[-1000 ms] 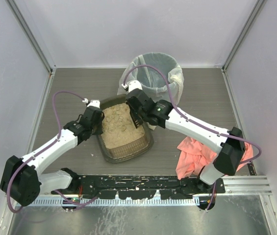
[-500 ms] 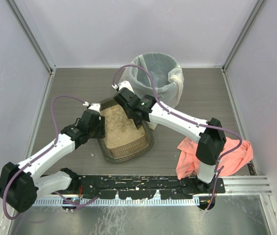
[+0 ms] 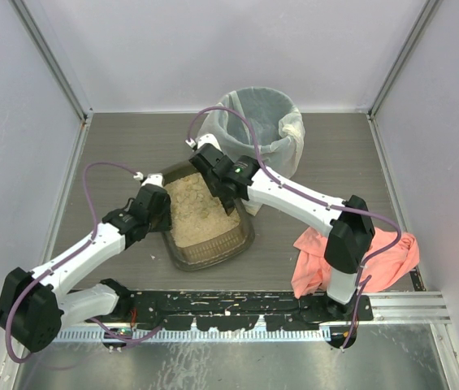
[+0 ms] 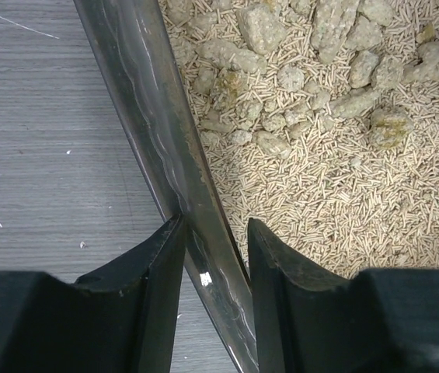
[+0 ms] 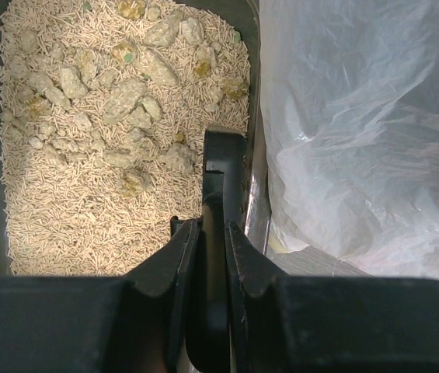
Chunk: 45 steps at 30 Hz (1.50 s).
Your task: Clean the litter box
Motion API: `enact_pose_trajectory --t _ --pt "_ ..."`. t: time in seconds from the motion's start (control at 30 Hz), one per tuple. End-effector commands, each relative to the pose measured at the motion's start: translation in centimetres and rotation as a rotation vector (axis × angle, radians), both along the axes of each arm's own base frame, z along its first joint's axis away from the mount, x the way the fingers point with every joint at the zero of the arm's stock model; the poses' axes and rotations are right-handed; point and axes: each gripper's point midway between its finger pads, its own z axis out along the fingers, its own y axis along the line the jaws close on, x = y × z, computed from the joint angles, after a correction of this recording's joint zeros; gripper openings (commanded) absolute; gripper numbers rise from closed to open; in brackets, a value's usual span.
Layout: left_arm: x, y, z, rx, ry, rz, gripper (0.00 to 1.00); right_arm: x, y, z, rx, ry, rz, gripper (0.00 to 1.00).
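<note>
The litter box (image 3: 213,258) is a shallow dark tray holding tan pellets and several greyish clumps (image 5: 126,97). It lies mid-table in front of the bin. My left gripper (image 3: 161,213) straddles the box's left wall (image 4: 157,116), one finger outside and one over the pellets, and its jaws (image 4: 215,233) are partly open around that wall. My right gripper (image 3: 227,199) is over the box's far right side. In the right wrist view the right gripper (image 5: 213,229) is shut on the handle of a dark scoop (image 5: 221,159), whose end lies in the pellets next to the right wall.
A round bin lined with a white bag (image 3: 257,122) stands just behind the box; its bag (image 5: 359,116) fills the right of the right wrist view. A pink cloth (image 3: 351,256) lies at the front right. Grey walls enclose the table.
</note>
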Motion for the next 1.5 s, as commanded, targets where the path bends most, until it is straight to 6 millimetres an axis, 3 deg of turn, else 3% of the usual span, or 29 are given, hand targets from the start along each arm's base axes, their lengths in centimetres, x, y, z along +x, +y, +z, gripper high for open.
enact_pose_trajectory --t 0.0,0.33,0.77,1.07,1.47 --pt "-1.0 0.8 -1.1 0.022 0.039 0.029 0.41 -0.6 1.1 1.7 0.085 0.008 0.016 0.01" --pt "-1.0 -0.1 -2.0 0.005 0.063 -0.012 0.44 -0.7 0.1 -0.8 0.164 0.079 -0.032 0.01" --pt "-1.1 -1.0 -2.3 -0.024 0.065 -0.059 0.42 -0.6 0.8 0.7 0.470 0.153 -0.069 0.01" --pt "-1.1 -1.6 -2.6 -0.030 0.085 -0.088 0.40 -0.7 1.8 0.0 0.576 0.195 -0.123 0.01" --pt "-1.1 -1.7 -2.6 -0.037 0.084 -0.096 0.41 -1.4 1.0 -1.5 0.685 0.214 -0.245 0.01"
